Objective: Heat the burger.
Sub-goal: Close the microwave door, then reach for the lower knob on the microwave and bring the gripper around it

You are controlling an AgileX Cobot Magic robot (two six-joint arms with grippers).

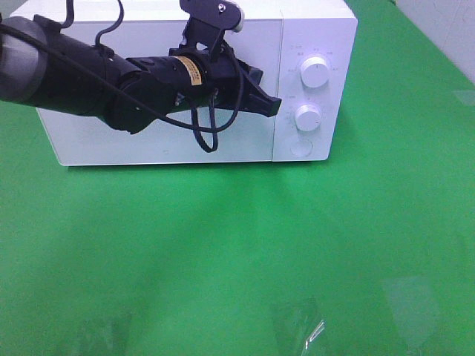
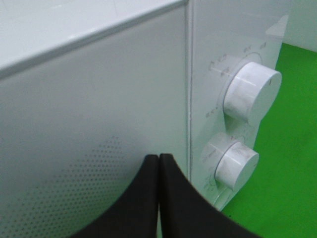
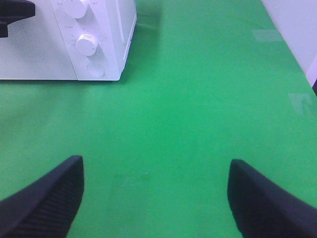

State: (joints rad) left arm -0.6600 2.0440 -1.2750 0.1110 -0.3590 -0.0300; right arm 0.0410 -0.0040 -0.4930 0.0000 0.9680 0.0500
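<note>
The burger is out of view in every frame. A white microwave (image 1: 148, 144) stands at the back of the green table, its door closed. My left gripper (image 1: 273, 106) is shut and empty, its black fingertips right at the door's right edge, beside the control panel. In the left wrist view the shut gripper (image 2: 158, 157) sits against the perforated door (image 2: 99, 114), next to the seam. My right gripper (image 3: 156, 166) is open and empty above bare green table, well away from the microwave (image 3: 29, 54); it does not show in the exterior view.
The control panel has an upper knob (image 1: 315, 73), a lower knob (image 1: 308, 116) and a round button (image 1: 300, 147). The green table (image 1: 223, 252) stretches in front. Glare patches lie near its front edge. A white wall borders the right side (image 3: 292, 29).
</note>
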